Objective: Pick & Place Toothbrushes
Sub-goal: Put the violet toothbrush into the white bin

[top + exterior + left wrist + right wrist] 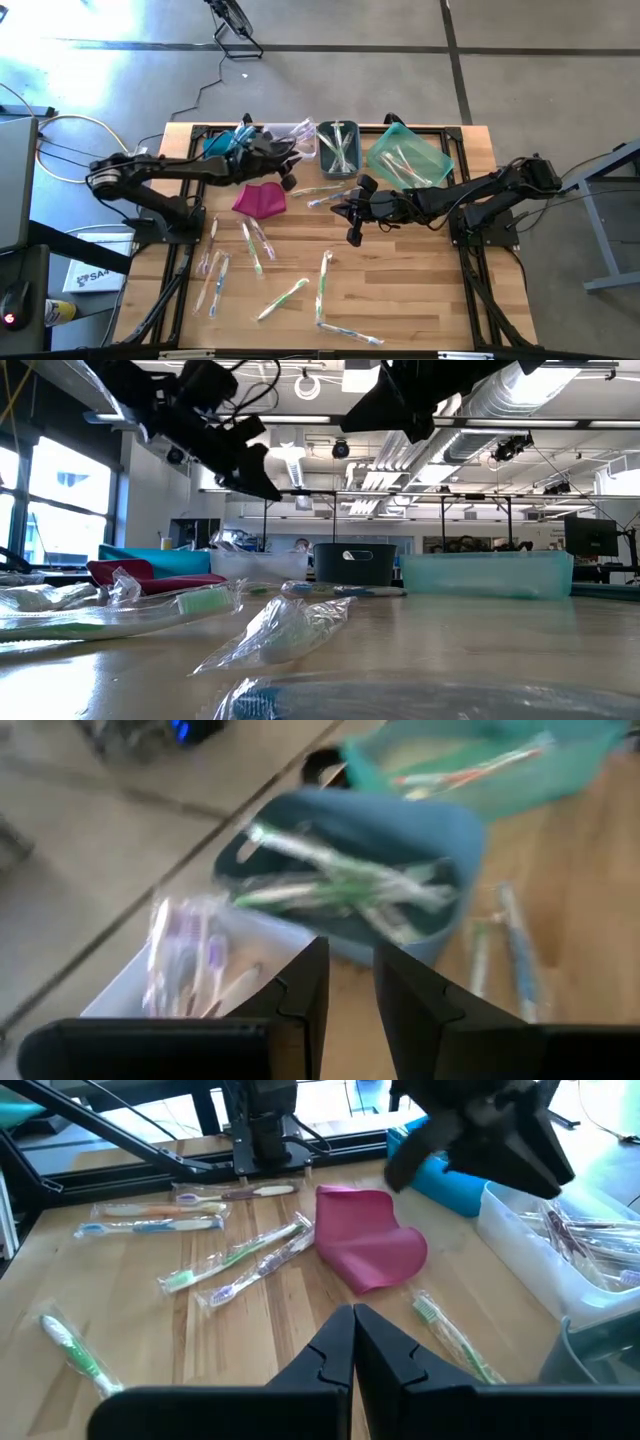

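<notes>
A pale wooden worktop [400,300] of butcher-block planks stands on a grey concrete floor, its far edge lined with plastic bins. Taking the dark grey bin [338,148] as landmark: a clear bin [296,136] sits just beside it on one side, a teal bin [408,156] tilted on the other, and a blue bin [222,142] beyond the clear one. Green-handled toothbrushes [340,885] in crinkled clear wrappers fill the grey bin; the left wrist view shows purple-handled ones in the clear bin.

The left gripper [292,152] hangs above the clear bin, just beside the grey one, its fingers [300,990] narrowed to a slim gap with nothing seen between them. The right gripper [352,210] hovers over the planks in front of the grey bin, its fingers [330,1350] pressed together and empty.

A soft, folded magenta pouch [260,199] lies in front of the blue bin. Loose wrapped toothbrushes [252,245] are scattered across the near half of the worktop, two more just in front of the grey bin, several close to the front edge.

Only the low view shows the room behind: exposed ducts, ceiling lights and windows, with glossy wrappers [290,628] looming close. The right wrist view shows the bristle heads and the colours of the handles. Bare planks lie open near the worktop's right edge.
</notes>
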Tool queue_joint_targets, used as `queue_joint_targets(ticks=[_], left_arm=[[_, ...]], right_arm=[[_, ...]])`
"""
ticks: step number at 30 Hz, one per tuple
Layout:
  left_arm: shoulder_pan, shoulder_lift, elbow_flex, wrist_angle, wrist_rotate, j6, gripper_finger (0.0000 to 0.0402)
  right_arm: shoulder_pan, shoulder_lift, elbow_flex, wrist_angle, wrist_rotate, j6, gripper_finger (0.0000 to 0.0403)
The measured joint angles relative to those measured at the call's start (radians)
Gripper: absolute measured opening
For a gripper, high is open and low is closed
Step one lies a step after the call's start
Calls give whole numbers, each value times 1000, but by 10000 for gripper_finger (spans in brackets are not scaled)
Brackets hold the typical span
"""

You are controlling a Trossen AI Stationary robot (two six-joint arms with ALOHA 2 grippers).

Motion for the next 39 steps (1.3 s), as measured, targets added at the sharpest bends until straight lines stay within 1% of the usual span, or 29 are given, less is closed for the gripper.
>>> queue_joint_targets(ticks=[4, 7, 11, 13, 17, 19, 23, 27, 30, 34, 37, 39], left_arm=[[-22, -74, -104, 128, 35, 21, 76], [-24, -145, -174, 143, 37, 12, 76], [-22, -244, -255, 118, 58, -21, 76], [-22, -297, -280, 73, 75, -38, 76], [-22, -384, -287, -52, 134, -42, 76], [-22, -413, -288, -97, 147, -42, 76], [-22, -442, -288, -127, 153, -43, 76], [-21, -445, -288, -131, 168, -43, 76], [-21, -445, -288, -130, 239, -46, 76], [-21, -445, -288, -128, 352, -37, 76], [-22, -445, -288, -138, 370, -14, 76], [-22, -445, -288, -160, 370, 11, 76]], right_arm=[[2, 0, 0, -4, 0, -1, 2], [2, 0, 0, -11, -1, -1, 2], [2, 0, 0, -25, -1, -1, 2], [2, 0, 0, -27, 0, -2, 2], [2, 0, 0, -30, 0, -2, 2], [2, 0, 0, -30, 0, -2, 2], [2, 0, 0, -32, 3, -8, 2], [2, 0, 0, -53, 0, -9, 2], [2, 0, 0, -89, -10, -2, 2], [2, 0, 0, -143, -66, 25, 2], [2, 0, 0, -169, -105, 27, 2], [2, 0, 0, -179, -108, 25, 2]])
